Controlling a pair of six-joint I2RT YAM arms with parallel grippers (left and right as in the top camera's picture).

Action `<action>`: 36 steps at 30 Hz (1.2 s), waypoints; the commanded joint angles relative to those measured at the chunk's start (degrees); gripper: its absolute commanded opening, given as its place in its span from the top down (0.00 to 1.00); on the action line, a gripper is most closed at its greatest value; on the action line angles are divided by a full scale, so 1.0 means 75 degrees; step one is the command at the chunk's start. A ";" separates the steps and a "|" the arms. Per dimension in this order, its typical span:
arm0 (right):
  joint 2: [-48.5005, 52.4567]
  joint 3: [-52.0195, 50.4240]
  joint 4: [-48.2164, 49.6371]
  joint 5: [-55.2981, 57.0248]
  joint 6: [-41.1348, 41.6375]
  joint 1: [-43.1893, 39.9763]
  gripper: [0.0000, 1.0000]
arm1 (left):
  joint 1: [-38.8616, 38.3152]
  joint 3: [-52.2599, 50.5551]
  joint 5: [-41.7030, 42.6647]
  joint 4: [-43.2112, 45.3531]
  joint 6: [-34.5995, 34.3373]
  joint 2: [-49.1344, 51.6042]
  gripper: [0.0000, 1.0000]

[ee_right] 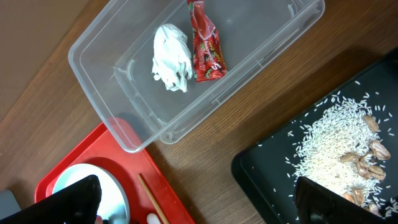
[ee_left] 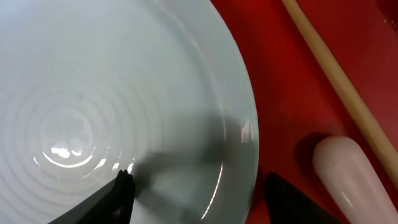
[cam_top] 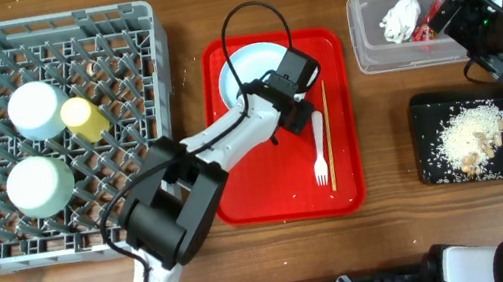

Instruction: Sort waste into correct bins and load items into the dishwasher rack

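Note:
A light blue plate (cam_top: 243, 73) lies on the red serving tray, beside a white fork (cam_top: 320, 150) and wooden chopsticks (cam_top: 328, 134). My left gripper (ee_left: 202, 193) is open low over the plate (ee_left: 93, 93), its jaws on either side of the right rim: one over the plate, one over the tray. In the left wrist view the fork's handle (ee_left: 354, 174) and the chopsticks (ee_left: 342, 81) lie to the right. My right gripper (ee_right: 199, 205) hangs open and empty, high between the clear tub (ee_right: 261, 50) and the black tray (ee_right: 273, 168). The tub holds a tissue (ee_right: 172, 57) and a red wrapper (ee_right: 205, 43). Food scraps (ee_right: 342, 137) lie on the black tray.
The grey dishwasher rack (cam_top: 31, 29) at the left holds two pale bowls (cam_top: 34, 110) (cam_top: 39, 185) and a yellow cup (cam_top: 84, 117). The red serving tray (cam_top: 281, 197) sits mid-table. The clear tub (cam_top: 369, 51) and black tray (cam_top: 430, 148) stand at the right.

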 commanded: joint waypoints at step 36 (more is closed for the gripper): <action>-0.0090 0.0052 0.0003 0.0157 -0.0146 -0.0006 0.00 | -0.0650 0.0128 -0.5782 0.0254 0.0723 0.0166 0.96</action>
